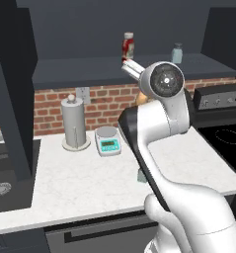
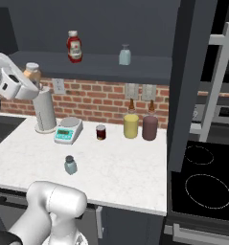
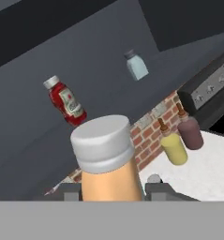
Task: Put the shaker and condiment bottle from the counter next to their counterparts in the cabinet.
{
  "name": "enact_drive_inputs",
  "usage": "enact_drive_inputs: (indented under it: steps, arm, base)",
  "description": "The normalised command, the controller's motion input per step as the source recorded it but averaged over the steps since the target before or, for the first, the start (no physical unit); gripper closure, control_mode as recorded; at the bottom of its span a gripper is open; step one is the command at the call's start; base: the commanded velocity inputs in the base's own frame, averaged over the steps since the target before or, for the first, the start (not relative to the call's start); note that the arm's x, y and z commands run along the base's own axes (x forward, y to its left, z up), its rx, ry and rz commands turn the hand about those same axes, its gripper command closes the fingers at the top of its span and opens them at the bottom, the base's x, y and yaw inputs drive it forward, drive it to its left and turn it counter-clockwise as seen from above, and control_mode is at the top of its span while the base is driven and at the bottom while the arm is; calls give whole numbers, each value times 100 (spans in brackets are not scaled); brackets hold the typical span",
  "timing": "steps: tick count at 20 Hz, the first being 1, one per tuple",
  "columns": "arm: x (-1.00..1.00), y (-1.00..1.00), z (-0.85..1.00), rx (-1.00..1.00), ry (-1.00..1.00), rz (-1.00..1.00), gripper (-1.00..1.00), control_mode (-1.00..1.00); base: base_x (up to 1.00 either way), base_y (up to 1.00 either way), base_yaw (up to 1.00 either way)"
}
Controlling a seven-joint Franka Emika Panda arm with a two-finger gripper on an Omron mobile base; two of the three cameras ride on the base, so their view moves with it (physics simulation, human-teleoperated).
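Hand view puts the condiment bottle (image 3: 108,164) right between my fingertips (image 3: 161,190), its white cap up in the view and its orange-tan body running down into my gripper (image 3: 112,192), so my jaws are pinching it on both sides of the body, its long axis standing across my line of sight. In the right base view I hold it raised at the left, above the paper towel holder (image 2: 44,111) and just under the front edge of the cabinet (image 2: 97,64) shelf. The move ahead turns on one relation: the red ketchup bottle (image 3: 65,101) stands on that shelf up and to the left of the cap as my camera sees it, and in the room it is higher than my bottle, further back and off to the right. I judge I must lift above the shelf board, then carry the bottle inward and set it just beside the red one. The pale blue shaker (image 2: 125,54) stands further right on the shelf, apart from the ketchup. The blue-grey shaker (image 2: 70,164) with its dark cap waits upright on the counter (image 2: 130,172), well below me.
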Motion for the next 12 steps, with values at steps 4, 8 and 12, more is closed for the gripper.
enact_drive_inputs:
  steps: [4,8,12]
  arm:
    - [11,0,55,0,-4,10,100,-100]
    - [4,0,48,-1,-5,3,100,-100]
    - [15,0,17,-7,0,1,100,-100]
  base:
    - [0,0,0]
    - [0,0,0]
    - [0,0,0]
